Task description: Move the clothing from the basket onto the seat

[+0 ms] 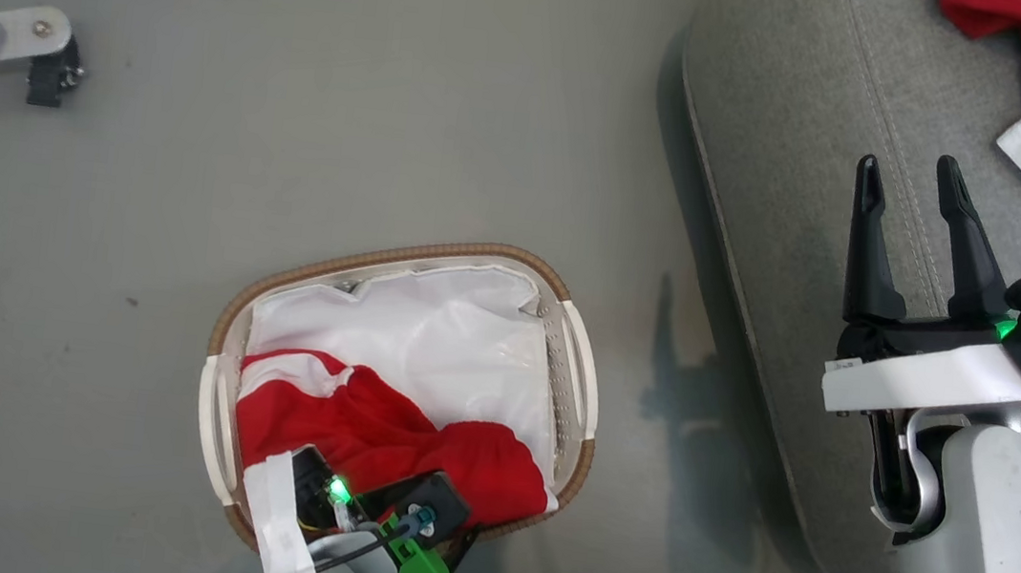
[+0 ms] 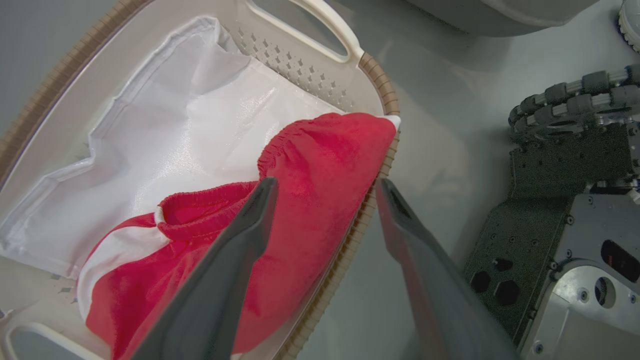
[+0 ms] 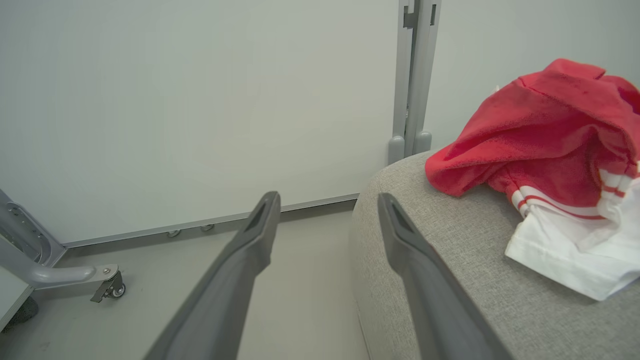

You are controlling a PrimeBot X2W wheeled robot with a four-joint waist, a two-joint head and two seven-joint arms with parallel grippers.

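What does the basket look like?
The basket is small, oval, white plastic with holes, a brown woven rim and two side handles. It stands upright on the grey floor near the seat. A white cloth lining sits inside, and red clothing lies at one end, draped over the rim. The left hand hangs open astride that rim.

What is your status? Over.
Left gripper open, straddling basket rim at red garment. Right gripper open, at seat edge. Second garment on seat. Nothing in the way.
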